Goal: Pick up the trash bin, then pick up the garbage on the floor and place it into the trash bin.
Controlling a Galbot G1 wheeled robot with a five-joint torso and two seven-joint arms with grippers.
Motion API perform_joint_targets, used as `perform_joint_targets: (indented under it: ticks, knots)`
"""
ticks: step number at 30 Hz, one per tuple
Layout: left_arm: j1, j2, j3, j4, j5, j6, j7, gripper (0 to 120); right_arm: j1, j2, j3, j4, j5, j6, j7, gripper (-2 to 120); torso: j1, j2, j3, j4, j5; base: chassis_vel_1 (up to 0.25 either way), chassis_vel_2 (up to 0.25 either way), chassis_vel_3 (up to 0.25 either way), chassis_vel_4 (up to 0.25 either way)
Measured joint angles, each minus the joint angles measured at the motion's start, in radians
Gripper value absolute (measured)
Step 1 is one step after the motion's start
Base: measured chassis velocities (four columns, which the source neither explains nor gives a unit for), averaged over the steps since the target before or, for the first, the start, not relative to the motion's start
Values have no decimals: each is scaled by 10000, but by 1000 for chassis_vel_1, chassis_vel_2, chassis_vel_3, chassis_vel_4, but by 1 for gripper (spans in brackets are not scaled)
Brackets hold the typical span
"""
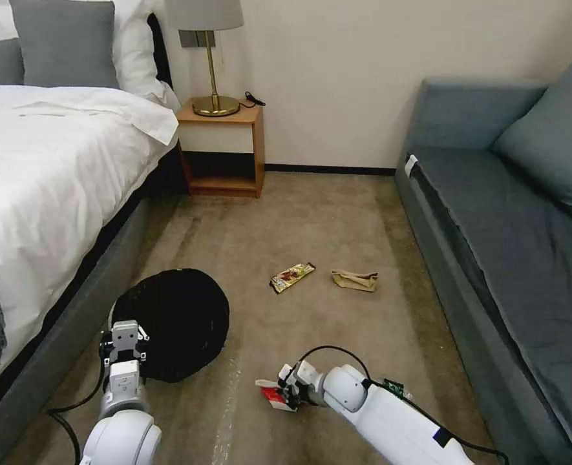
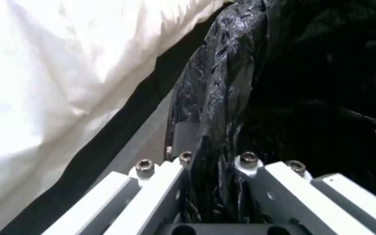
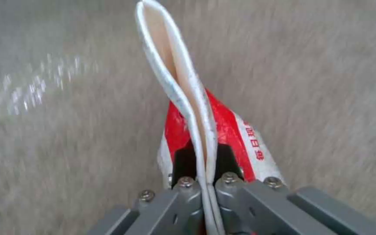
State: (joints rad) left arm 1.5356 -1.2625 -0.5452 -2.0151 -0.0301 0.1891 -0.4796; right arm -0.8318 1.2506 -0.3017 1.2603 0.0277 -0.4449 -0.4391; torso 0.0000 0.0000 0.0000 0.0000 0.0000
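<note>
left end effector [image 1: 125, 336]: clamped on near rim of trash bin [image 1: 176, 320], near left beside the bed [image 1: 53, 168] | right end effector [image 1: 286, 391]: pinched shut on flattened red-and-white paper cup [image 1: 271, 395], near centre, low over the floor [image 1: 311, 226] | snack wrapper [image 1: 292, 276], brown paper bag [image 1: 355, 279]: farther off on floor, side by side, apart | bottle [image 1: 395, 387]: just right of right arm

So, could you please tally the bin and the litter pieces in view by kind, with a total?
Trash bin: 1, rim clamped by the left gripper
Crushed paper cup: 1, pinched in the right gripper
Snack wrapper: 1
Brown paper bag: 1
Bottle: 1, mostly hidden behind the right arm
Total: 5
</note>
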Motion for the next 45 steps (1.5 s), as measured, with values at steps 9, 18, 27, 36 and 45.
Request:
perform_joint_targets:
  ticks: [9,18,27,36,45]
  knots:
    - [14,115,-30,22,-203,-12,-65,1,-271,513,2465,1267,423,1179,-344,0,0,0,0,1,0,0,0,0,0]
    - [32,111,77,85,-263,-179,-74,1,-104,608,3504,2603,2012,2722,-141,0,0,0,0,0,-1,0,0,0,0]
    - [-93,38,363,16,-284,-365,62,1,-138,1166,2110,3082,3470,3541,1858,0,0,0,0,1,-2,0,0,0,0]
    - [-315,-237,698,336,-264,-628,181,1,-494,1716,1131,2981,3803,3833,2878,0,0,0,0,0,-1,0,0,0,0]
    - [-365,-347,963,331,-115,-631,395,1,-507,1916,291,2322,3331,3851,4510,1,0,0,1,0,-1,0,0,0,0]
